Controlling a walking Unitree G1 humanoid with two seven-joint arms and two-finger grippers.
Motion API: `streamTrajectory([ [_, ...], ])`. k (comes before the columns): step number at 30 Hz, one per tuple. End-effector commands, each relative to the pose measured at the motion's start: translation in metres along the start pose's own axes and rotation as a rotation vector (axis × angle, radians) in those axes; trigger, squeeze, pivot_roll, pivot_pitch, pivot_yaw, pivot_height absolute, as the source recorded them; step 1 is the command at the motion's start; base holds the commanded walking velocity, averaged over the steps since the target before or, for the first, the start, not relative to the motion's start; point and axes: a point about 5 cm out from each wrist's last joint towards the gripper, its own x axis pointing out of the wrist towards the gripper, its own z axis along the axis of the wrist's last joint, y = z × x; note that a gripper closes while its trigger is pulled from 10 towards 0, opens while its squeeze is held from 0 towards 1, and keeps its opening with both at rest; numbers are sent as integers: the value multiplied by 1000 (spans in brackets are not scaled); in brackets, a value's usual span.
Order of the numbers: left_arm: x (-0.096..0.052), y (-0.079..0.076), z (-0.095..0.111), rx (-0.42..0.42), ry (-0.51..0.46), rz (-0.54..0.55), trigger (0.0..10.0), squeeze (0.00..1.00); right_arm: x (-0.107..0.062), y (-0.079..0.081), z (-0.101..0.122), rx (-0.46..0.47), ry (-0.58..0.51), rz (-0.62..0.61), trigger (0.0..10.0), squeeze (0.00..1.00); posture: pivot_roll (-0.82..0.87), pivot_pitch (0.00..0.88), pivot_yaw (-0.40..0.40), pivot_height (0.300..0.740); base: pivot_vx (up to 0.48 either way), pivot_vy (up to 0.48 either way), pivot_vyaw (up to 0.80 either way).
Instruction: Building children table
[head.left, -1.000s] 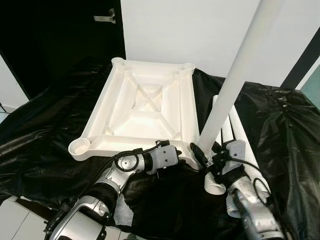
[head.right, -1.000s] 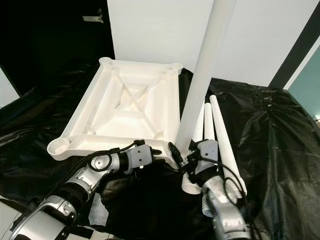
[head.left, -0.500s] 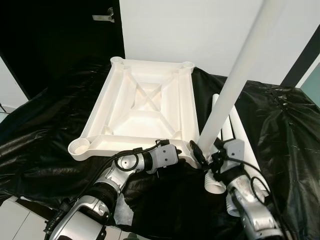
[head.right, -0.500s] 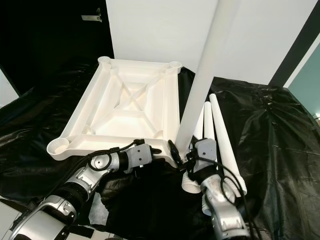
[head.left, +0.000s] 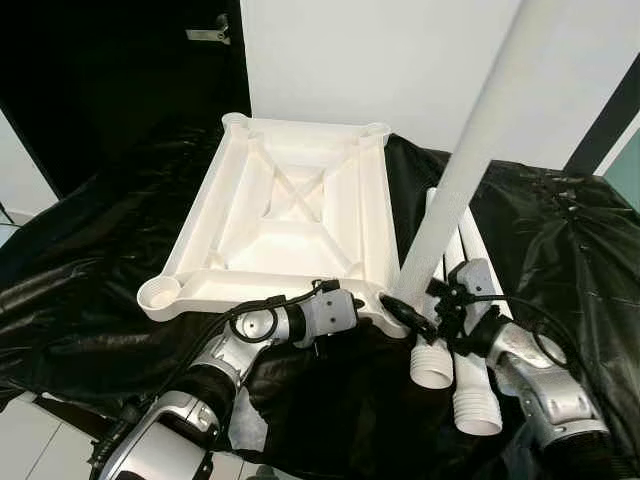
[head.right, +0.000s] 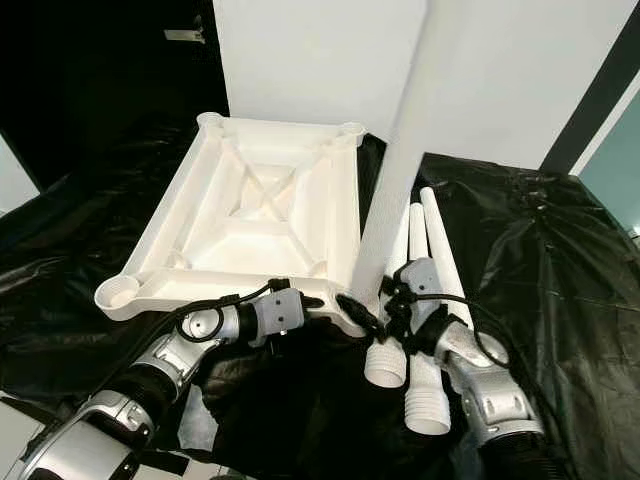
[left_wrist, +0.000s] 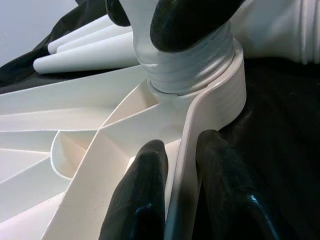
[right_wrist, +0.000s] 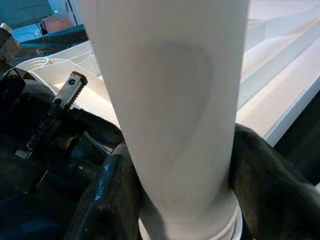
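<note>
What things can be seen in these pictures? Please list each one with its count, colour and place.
table top: 1, white, upside down on the black sheet, ribs and corner sockets facing up.
held table leg: 1, white, standing up at the near right corner socket, threaded end at the socket.
spare table legs: at least 2, white, lying on the sheet right of the table top, threaded ends toward the robot.
black sheet: 1, black, glossy, spread under everything.
wall: 1, white, behind the table top.
left pincer: 1, black fingers, closed on the near rim of the table top beside that socket.
right pincer: 1, black fingers, closed around the held table leg near its lower end.
</note>
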Motion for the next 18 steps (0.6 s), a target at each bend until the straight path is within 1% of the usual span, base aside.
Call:
streamTrajectory([
  [1, 0, -24, -20, -45, 89, -101, 10000, 0, -8, 3, -17, 38, 86, 13, 0, 0, 236, 0, -84, 740, 0, 0, 0],
  [2, 0, -24, -20, -45, 89, -101, 10000, 0, -8, 3, -17, 38, 86, 13, 0, 0, 236, 0, -84, 740, 0, 0, 0],
  [4, 0, -24, -20, -46, 89, -98, 10000, 0, -7, 8, -19, 62, 78, 4, 0, 0, 238, 0, -85, 740, 0, 0, 0],
  [5, 0, -24, -20, -47, 90, -98, 10000, 0, -6, 11, -21, 87, 63, -34, 0, 0, 241, 0, -85, 740, 0, 0, 0],
  [7, -1, -24, -21, -47, 90, -98, 10000, 0, -8, 18, -25, 75, 43, -167, 0, 0, 247, 0, -89, 740, 0, 0, 0],
  [8, -1, -24, -21, -47, 90, -98, 10000, 0, -8, 18, -25, 75, 43, -167, 0, 0, 247, 0, -89, 740, 0, 0, 0],
  [10, -2, -24, -21, -49, 92, -93, 10000, 0, -19, 18, -30, 53, 27, -377, 0, 0, 255, 0, -91, 740, 0, 0, 0],
  [11, -2, -24, -21, -49, 92, -93, 10000, 0, -19, 18, -30, 53, 27, -377, 0, 0, 255, 0, -91, 740, 0, 0, 0],
  [12, -3, -24, -22, -50, 93, -92, 10000, 0, -24, 18, -32, 48, 25, -444, 0, 0, 255, 0, -91, 740, 0, 0, 0],
  [13, -3, -24, -22, -51, 95, -91, 10000, 0, -29, 17, -32, 34, 12, -538, 0, 0, 260, 0, -90, 740, 0, 0, 0],
  [14, -3, -24, -22, -51, 95, -91, 10000, 0, -29, 17, -32, 34, 12, -538, 0, 0, 260, 0, -90, 740, 0, 0, 0],
  [15, -4, -25, -23, -51, 97, -91, 10000, 0, -32, 17, -30, 10, 0, -633, 0, 0, 267, 0, -92, 740, 0, 0, 0],
  [16, -5, -25, -23, -50, 98, -92, 10000, 0, -33, 16, -29, 0, -1, -658, 0, 0, 267, 0, -92, 740, 0, 0, 0],
  [17, -5, -25, -23, -50, 98, -92, 10000, 0, -33, 16, -29, 0, -1, -658, 0, 0, 267, 0, -92, 740, 0, 0, 0],
  [18, -5, -25, -23, -53, 97, -89, 10000, 0, -34, 13, -27, -2, -4, -692, 0, 0, 264, 0, -89, 740, 0, 0, 0],
])
